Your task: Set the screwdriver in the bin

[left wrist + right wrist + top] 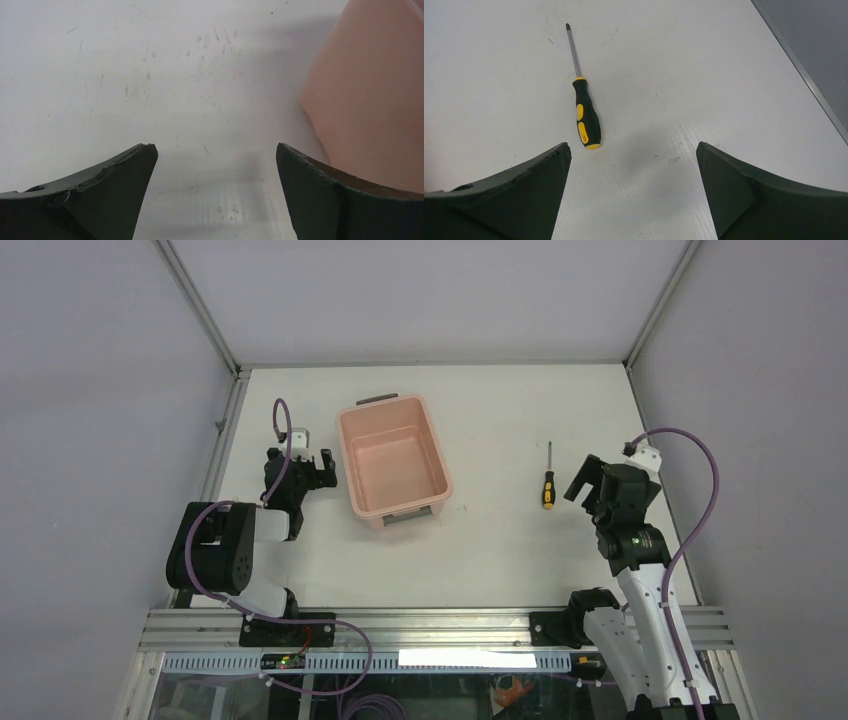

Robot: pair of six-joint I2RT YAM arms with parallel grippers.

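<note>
Here the screwdriver (585,107) lies flat on the table (704,75), its long axis running away from the right gripper (631,146), tip far, handle just ahead of the left-hand finger. Both fingers stand wide apart. The left gripper (215,146), likewise spread, sits beside the bin (370,100)

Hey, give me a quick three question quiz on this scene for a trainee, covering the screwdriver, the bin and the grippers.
1. True or false: the bin is empty.
2. The screwdriver lies: A in the bin, B on the table right of the bin, C left of the bin.
3. Fill in: the left gripper and right gripper are both ___.
Key: 1 true; 2 B; 3 open.
</note>
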